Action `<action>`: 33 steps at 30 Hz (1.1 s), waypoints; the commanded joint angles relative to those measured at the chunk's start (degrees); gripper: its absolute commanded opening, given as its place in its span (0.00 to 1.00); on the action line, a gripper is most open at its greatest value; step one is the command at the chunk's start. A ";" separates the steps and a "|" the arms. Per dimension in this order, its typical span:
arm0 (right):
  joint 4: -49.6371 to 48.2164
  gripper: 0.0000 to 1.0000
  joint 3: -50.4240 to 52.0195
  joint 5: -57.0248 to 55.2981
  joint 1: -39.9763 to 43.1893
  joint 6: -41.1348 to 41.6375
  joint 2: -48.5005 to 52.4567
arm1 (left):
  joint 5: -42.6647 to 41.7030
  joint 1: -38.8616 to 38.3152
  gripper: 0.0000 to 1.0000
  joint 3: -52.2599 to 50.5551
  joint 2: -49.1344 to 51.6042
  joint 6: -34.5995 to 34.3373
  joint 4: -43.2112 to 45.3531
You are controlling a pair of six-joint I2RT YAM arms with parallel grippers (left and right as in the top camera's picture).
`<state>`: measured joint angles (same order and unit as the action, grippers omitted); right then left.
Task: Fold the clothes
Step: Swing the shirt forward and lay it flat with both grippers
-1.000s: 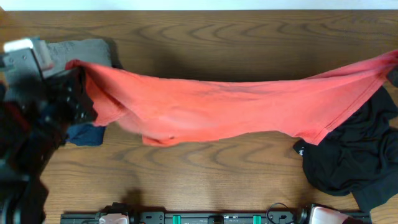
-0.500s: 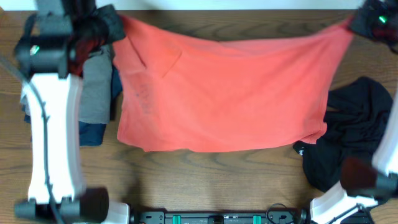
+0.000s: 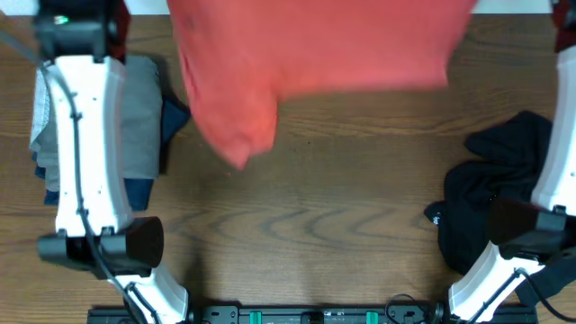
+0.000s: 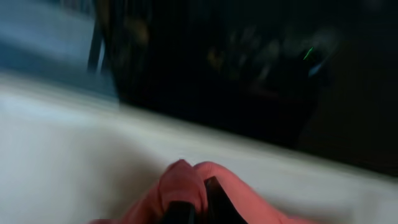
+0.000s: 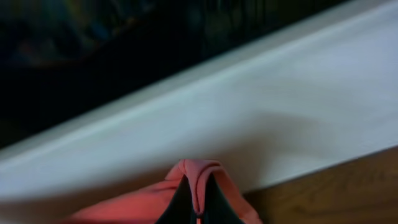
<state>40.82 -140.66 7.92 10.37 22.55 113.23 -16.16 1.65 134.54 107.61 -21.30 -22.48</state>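
Observation:
The coral-red T-shirt [image 3: 315, 54] hangs stretched along the table's far edge, and its lower left corner droops lowest. In the left wrist view my left gripper [image 4: 194, 202] is shut on a bunched fold of the red cloth [image 4: 180, 180]. My right gripper [image 5: 198, 205] is likewise shut on a pinched edge of the shirt [image 5: 196, 171]. Neither gripper's fingertips show in the overhead view. The limp black garment [image 3: 504, 189] lies crumpled at the right of the table, apart from both grippers.
A grey garment [image 3: 139, 108] lies on a navy blue one [image 3: 175, 117] at the left, partly under my left arm [image 3: 81, 135]. My right arm [image 3: 556, 153] runs along the right edge beside the black garment. Bare wooden table [image 3: 315, 225] lies between them.
Both arms have carried the red T-shirt up and toward the far edge. Its hem has left the middle of the table, and the shirt now hangs higher and blurred.

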 commanded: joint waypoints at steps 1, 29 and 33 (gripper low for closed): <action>2.58 0.01 -3.96 -1.70 2.03 0.50 -2.34 | -1.03 1.20 0.06 3.82 -2.54 -2.60 -1.31; 43.43 0.01 42.34 -15.63 1.73 -5.27 -2.21 | -7.63 0.83 0.06 -38.77 -0.57 13.25 -67.52; 42.69 0.01 48.28 -15.67 2.38 -5.25 -2.23 | -7.32 0.79 0.06 -49.72 -0.57 14.03 -66.05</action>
<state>83.70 -94.70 -6.37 11.94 17.91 110.93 -23.83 2.52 89.65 106.52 -9.65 -88.64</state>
